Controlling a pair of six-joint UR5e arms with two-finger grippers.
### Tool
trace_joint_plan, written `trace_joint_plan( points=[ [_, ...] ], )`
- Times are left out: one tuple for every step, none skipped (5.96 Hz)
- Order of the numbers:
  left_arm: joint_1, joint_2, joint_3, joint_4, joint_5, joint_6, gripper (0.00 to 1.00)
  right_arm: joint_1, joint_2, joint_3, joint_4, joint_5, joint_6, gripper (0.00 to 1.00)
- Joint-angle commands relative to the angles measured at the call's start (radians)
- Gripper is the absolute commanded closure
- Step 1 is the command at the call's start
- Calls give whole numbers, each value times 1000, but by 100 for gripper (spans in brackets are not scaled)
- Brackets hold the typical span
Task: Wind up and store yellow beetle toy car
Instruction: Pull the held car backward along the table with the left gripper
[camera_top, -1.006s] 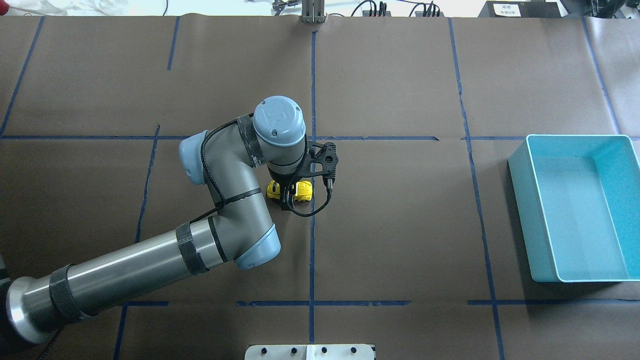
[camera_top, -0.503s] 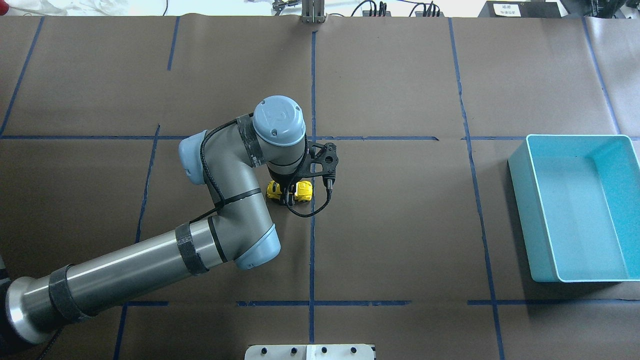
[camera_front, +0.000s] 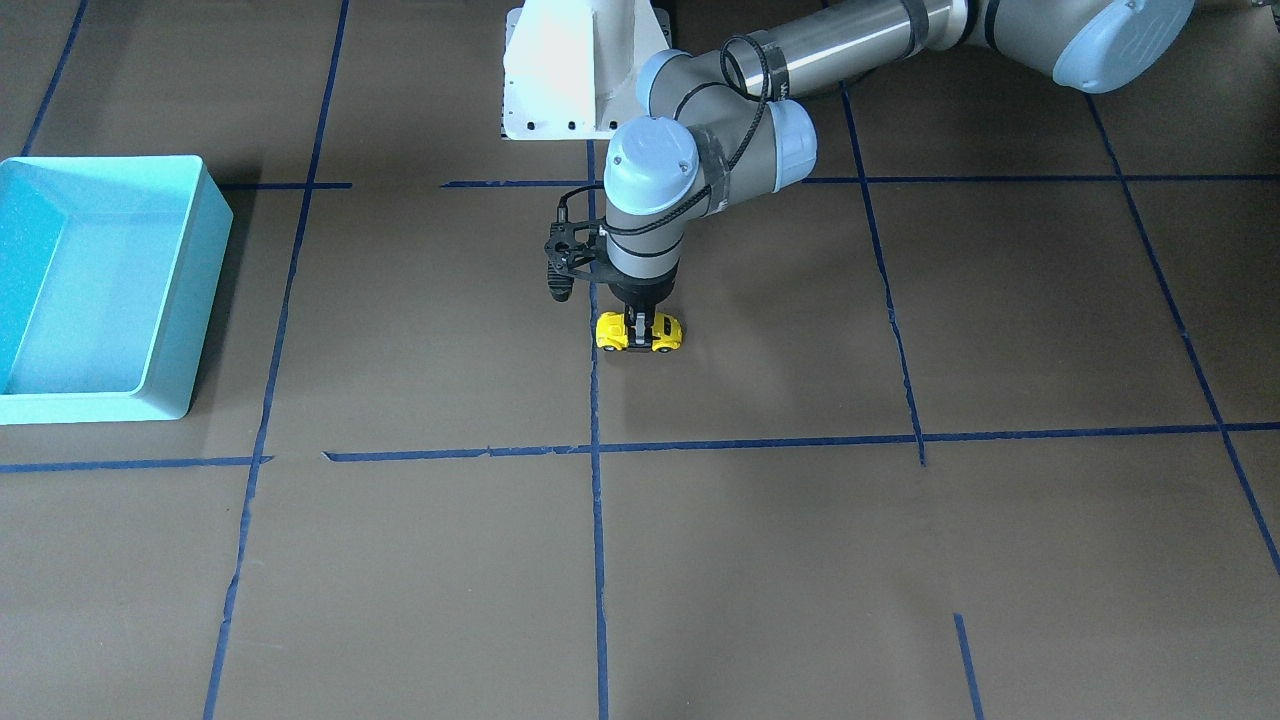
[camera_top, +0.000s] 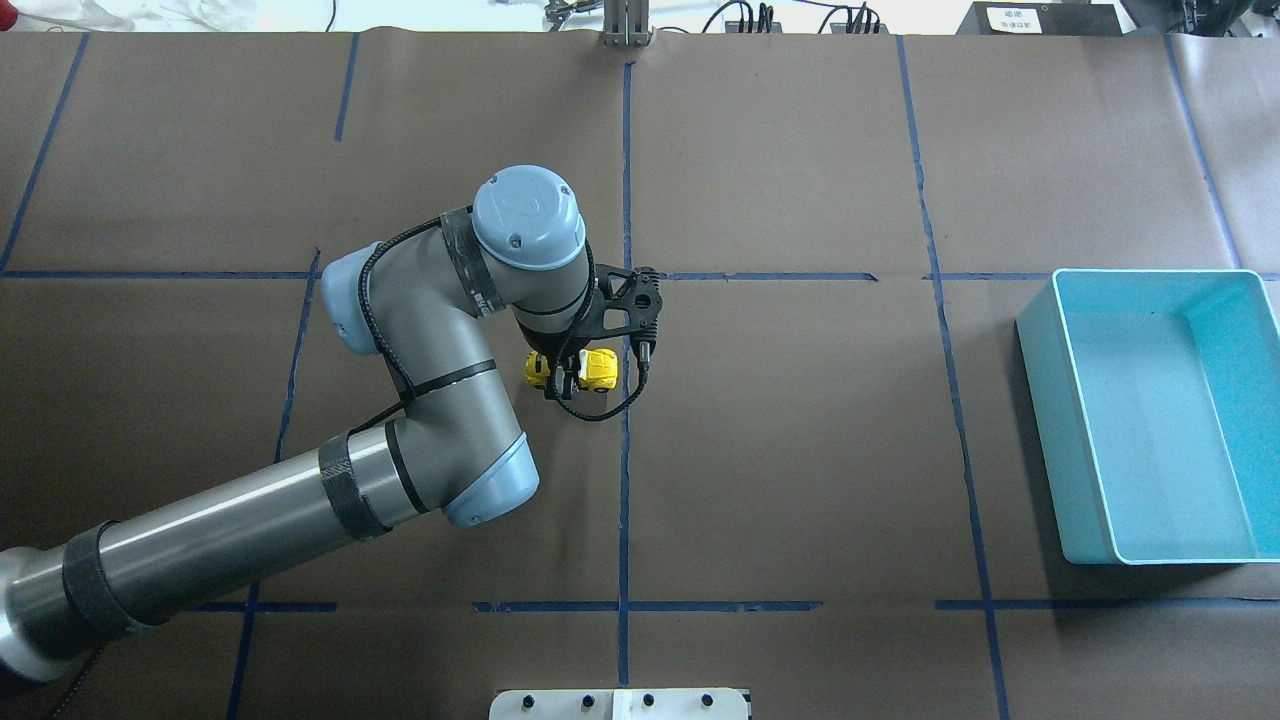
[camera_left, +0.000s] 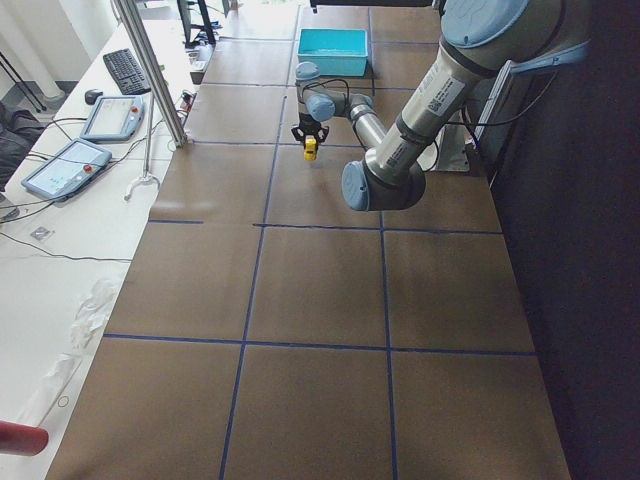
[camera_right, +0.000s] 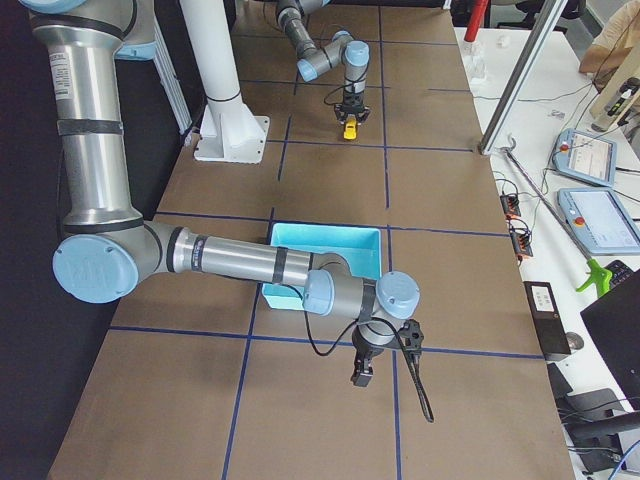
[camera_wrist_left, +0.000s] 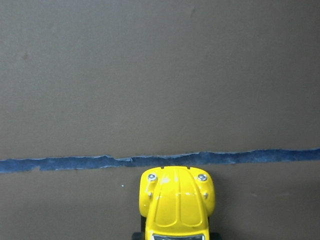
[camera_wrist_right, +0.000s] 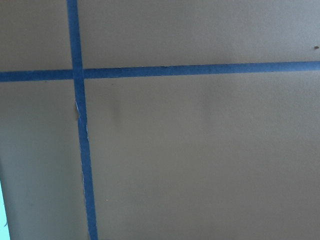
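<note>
Yellow shows either side of the left gripper, which is clamped down from above across the middle of the car. The wheels appear to be on the brown paper. From overhead the car's nose is pointed to 3 o'clock, just short of a blue tape line. Grasping is judged to be the step in hand. A firm backward drag toward 9 o'clock, wheels pressed down, would be called for next, then a lift and a long carry. The bin is waiting well apart at 3 o'clock, with nothing seen in it. The right gripper is hung low beside the bin, and it is wide open. Beyond the taped paper, a white bench with screens and cables is seen.
</note>
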Motion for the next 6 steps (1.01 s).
trace_joint_plan(
  points=[
    [-15,15,-13,-30,-18,1,100,0,0,0,0,0,0,0],
    [-17,38,-11,-102,-18,-3,100,0,0,0,0,0,0,0],
    [-14,42,-11,-144,-16,-9,100,0,0,0,0,0,0,0],
    [-14,42,-10,-147,-16,-11,100,0,0,0,0,0,0,0],
    [-14,47,-10,-149,-18,-6,100,0,0,0,0,0,0,0],
    [-11,47,-4,-170,-16,-12,100,0,0,0,0,0,0,0]
  ],
)
